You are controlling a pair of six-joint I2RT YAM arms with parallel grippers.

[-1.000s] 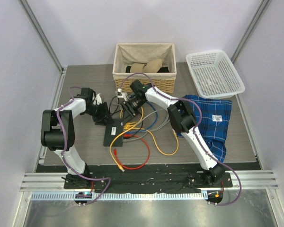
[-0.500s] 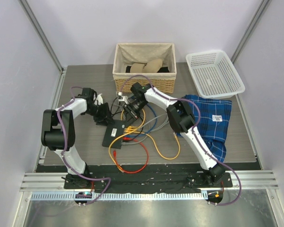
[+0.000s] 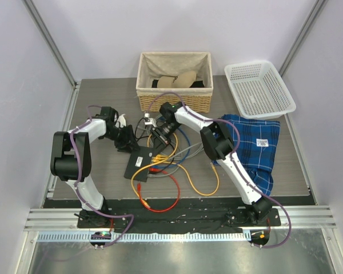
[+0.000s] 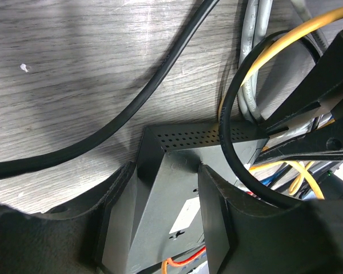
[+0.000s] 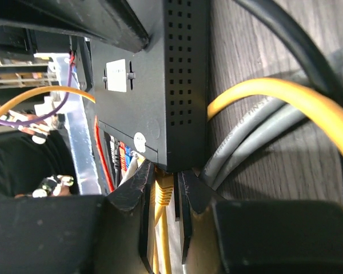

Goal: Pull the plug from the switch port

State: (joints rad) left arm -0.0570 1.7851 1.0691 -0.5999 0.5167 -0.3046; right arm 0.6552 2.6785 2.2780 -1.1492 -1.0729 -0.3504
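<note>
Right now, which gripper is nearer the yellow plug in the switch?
Right. The right gripper is closed on the yellow plug at the port edge of the switch; the left gripper holds the switch body, away from the ports.

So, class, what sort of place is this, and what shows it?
Probably a robot lab cell: left arm and right arm bolted at a walled-in table, with props: switch, cables, wicker basket, white basket.

Left of the switch point(image 3: 138, 164), bare table point(image 3: 103, 171) is lying open for a pass. Looping cables point(image 5: 263, 97) are crowding its right side. The left gripper point(image 4: 166, 171) is occupying its far corner, and the right gripper point(image 5: 164, 178), pinching a yellow plug point(image 5: 163, 200), is blocking the socket edge.
</note>
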